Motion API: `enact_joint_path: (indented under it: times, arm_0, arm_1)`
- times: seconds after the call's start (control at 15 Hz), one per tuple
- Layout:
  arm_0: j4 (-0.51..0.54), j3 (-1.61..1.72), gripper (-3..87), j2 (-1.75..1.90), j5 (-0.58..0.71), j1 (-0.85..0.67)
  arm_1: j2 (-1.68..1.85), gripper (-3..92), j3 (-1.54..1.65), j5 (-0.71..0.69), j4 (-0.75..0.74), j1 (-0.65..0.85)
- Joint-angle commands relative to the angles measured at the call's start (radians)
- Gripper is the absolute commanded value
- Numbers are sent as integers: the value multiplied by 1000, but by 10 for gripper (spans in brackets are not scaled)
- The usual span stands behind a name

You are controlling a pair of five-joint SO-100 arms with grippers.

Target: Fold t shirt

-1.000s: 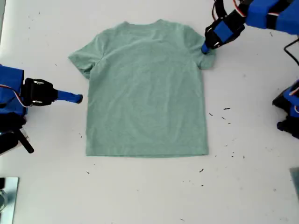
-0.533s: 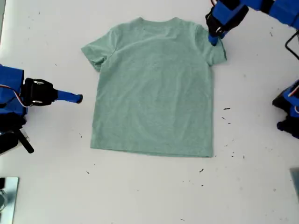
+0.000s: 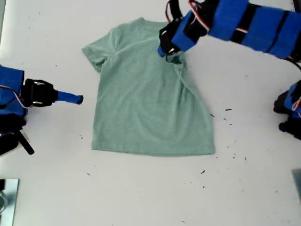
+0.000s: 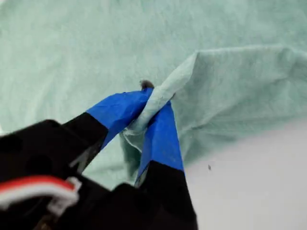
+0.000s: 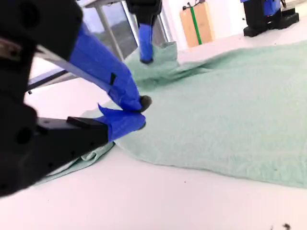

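Pale green t shirt [image 3: 150, 108] lies flat on the table [image 3: 141, 197]. My first gripper [image 4: 152, 112] pinches its sleeve, folded over the chest. My second gripper [image 5: 136, 111] rests empty, tips together, beside the other sleeve.

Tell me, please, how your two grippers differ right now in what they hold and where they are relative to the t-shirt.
My first gripper is shut on a pinched fold of the t shirt; my second gripper is shut with nothing between its tips. The first is over the shirt's upper part, dragging that sleeve inward; the second sits off the cloth beside the edge at the exterior view's left. Both have blue-taped fingertips.
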Motion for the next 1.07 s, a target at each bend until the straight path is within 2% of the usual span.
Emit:
enact_joint_path:
  times: [0.0,0.2,0.47,0.53,0.67,0.87,1.0]
  arm_0:
    - [-11,14,-1,8,-12,-8]
    - [-11,14,-1,8,-12,-2]
    - [-11,14,-1,8,-12,-3]
    - [-11,14,-1,8,-12,-3]
    - [-11,14,-1,8,-17,-3]
    - [-11,14,-1,8,-18,-8]
    - [-11,14,-1,8,-21,-14]
  arm_1:
    - [-103,242,-63,55,-80,-34]
    - [17,203,-63,91,9,-48]
    - [534,183,112,32,264,-6]
    - [683,173,285,15,287,12]
    - [1020,42,811,43,199,38]
    - [1566,24,1578,215,-17,9]
    - [1924,24,1881,305,25,-25]
